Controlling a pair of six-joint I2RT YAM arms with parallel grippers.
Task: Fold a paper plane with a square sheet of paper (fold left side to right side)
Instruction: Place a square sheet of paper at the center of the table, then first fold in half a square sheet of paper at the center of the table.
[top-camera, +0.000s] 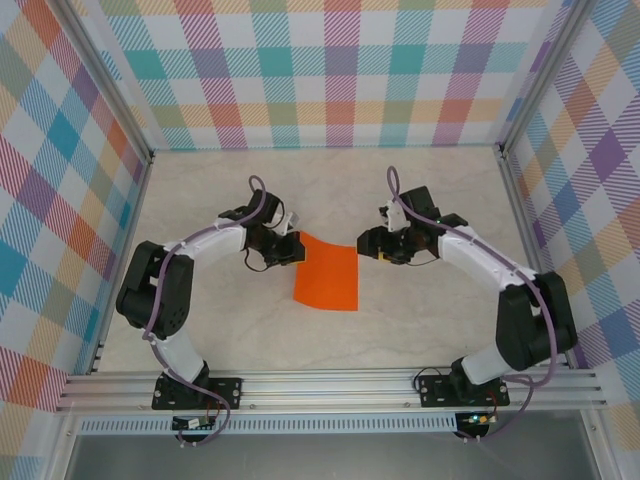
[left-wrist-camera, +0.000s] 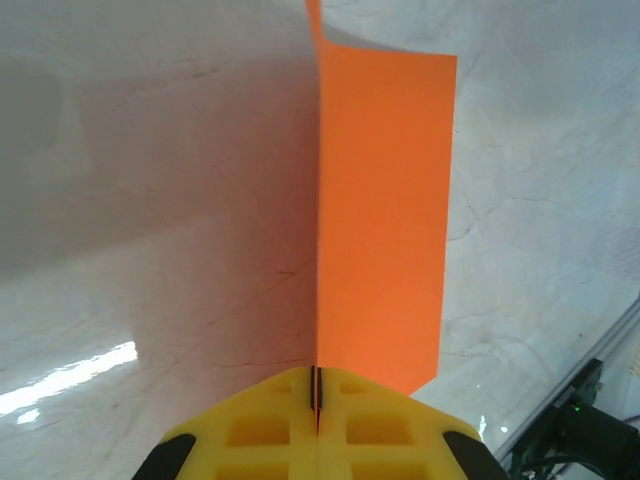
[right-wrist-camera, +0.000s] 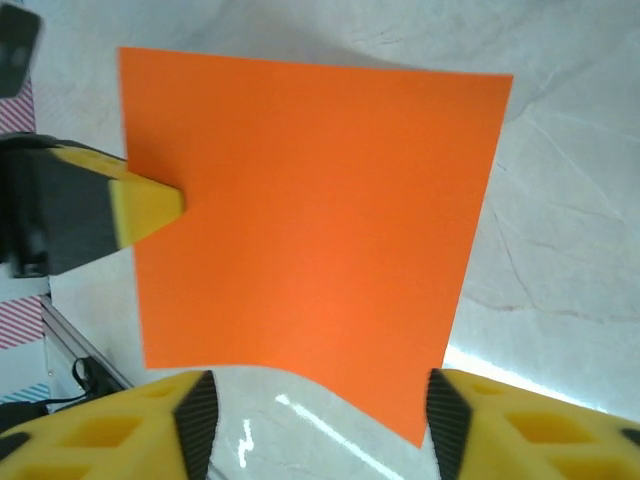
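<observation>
One square sheet of paper (top-camera: 328, 275) was seen near the middle of the counter (top-camera: 210, 190), between the two pincers. Its left edge was pinched by the left pincer (top-camera: 287, 248), whose yellow fingers (left-wrist-camera: 270, 430) were pressed together on the paper in the left wrist view, and that edge was held up off the counter, with a shadow cast beneath it. The right pincer (top-camera: 372, 248) was set just beside the sheet's right edge. Its jaws were spread in the right wrist view, and nothing was judged to be gripped between them.

No crease could be made out on the bright orange face: the sheet was shown as a whole, unfolded square in the right wrist view. The first fold, left side over to right side, was therefore judged to be only begun, with the left edge picked up but not yet carried across or pressed flat. All the later folds needed for a pointed plane were judged to remain.

No brand, label or legible writing could be found on the paper, the pincers or the counter.
</observation>
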